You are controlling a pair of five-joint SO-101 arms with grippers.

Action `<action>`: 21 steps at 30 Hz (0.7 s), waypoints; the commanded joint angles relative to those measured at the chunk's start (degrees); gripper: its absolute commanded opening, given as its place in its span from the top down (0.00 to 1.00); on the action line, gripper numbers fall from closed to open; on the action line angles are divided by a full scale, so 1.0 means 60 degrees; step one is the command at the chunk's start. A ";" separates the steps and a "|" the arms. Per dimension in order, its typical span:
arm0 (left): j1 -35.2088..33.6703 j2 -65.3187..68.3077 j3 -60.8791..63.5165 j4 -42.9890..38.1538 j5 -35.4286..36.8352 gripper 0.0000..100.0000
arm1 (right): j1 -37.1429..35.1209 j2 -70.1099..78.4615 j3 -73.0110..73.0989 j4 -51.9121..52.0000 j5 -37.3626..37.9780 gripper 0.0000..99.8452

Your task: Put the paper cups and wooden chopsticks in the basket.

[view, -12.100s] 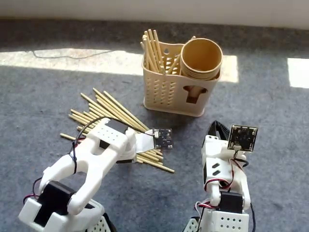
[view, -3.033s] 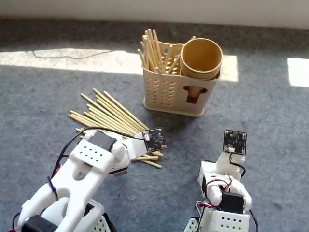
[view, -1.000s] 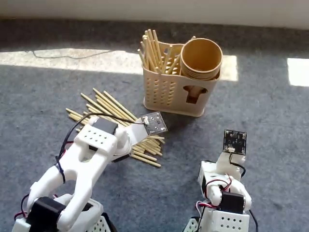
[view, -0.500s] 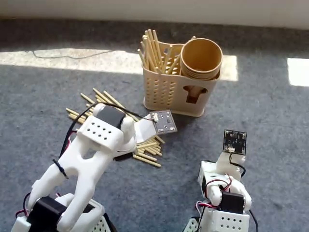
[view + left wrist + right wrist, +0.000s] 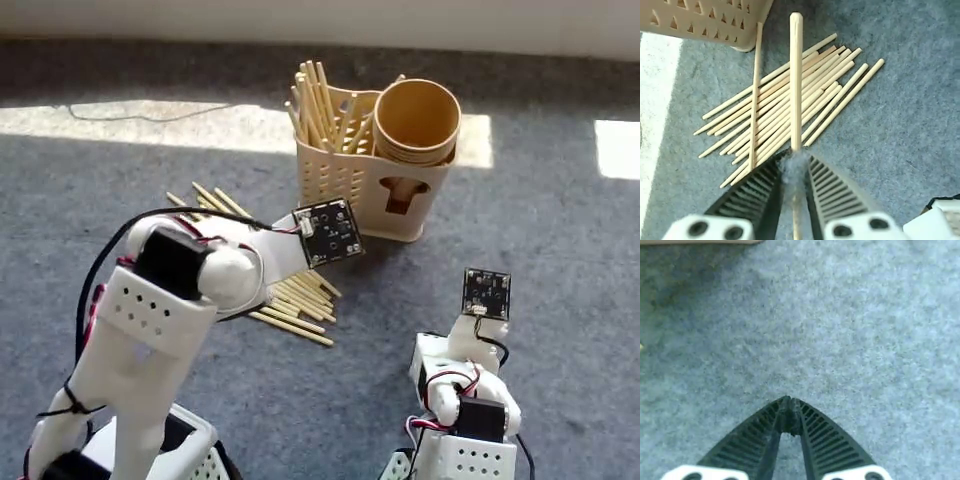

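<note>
The left pincer (image 5: 795, 152) pinches one pale wooden chopstick (image 5: 795, 75), seemingly above the loose chopstick pile (image 5: 825, 80) beside the perforated beige plastic basket (image 5: 705, 20), cut off here; stacked tan paper cups (image 5: 416, 122) sit inside. The right pincer (image 5: 789, 420) is pressed together.

Paper cups (image 5: 417, 120) and chopsticks (image 5: 314, 100) stand in the basket (image 5: 345, 190); a chopstick pile (image 5: 298, 310) lies front-left.
</note>
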 commanded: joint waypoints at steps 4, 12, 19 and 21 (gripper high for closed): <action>-0.0183 -0.0945 -0.0886 0.0000 0.0806 0.99 | -0.0095 -0.0110 0.0989 0.0066 0.0088 0.99; -0.0681 -0.1004 -0.2894 -0.0982 0.2154 0.99 | -0.0095 -0.0110 0.0989 0.0066 0.0088 0.99; -0.0681 -0.1004 -0.3905 -0.2901 0.3575 0.99 | -0.0095 -0.0110 0.0989 0.0066 0.0088 0.99; -0.0681 -0.1004 -0.4095 -0.3634 0.3868 0.99 | -0.0095 -0.0110 0.0989 0.0066 0.0088 0.99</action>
